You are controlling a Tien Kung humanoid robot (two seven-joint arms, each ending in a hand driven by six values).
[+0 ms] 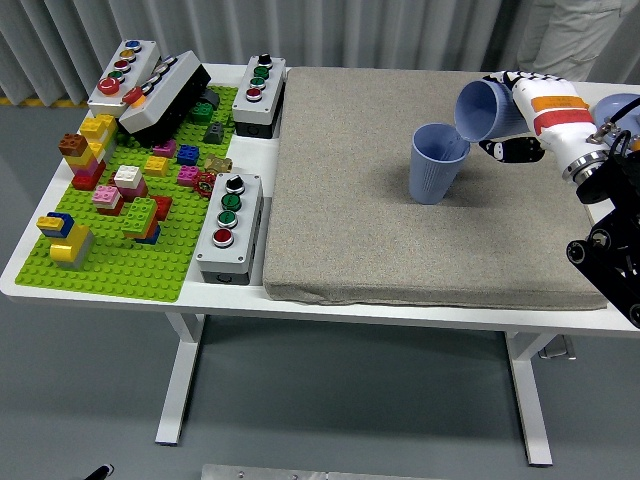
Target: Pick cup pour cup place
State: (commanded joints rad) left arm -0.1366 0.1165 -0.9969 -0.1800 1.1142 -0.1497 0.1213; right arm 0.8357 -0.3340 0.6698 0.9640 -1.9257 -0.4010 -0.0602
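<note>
1. While my right hand (528, 118) reaches in from the desk's right edge, its fingers are wrapped around a blue cup (486, 108), holding it tipped on its side with the mouth facing left and down.
2. That tilted cup's rim hangs just above and to the right of a second blue cup (436, 162), which stands upright on the grey mat (400, 230) in the mat's middle part; I cannot tell whether the two rims touch.
3. My forearm, white with an orange band, runs back towards the desk's right edge, with black arm hardware below it at the near right corner.
4. On the white desk (30, 282), the left side carries a green baseplate (120, 265) dotted with coloured bricks.
5. One button box (231, 225) sits between the baseplate and the mat's near left corner, another button box (259, 93) lies by the mat's far left corner, and a third button box (124, 74) rests at the desk's far left corner.
</note>
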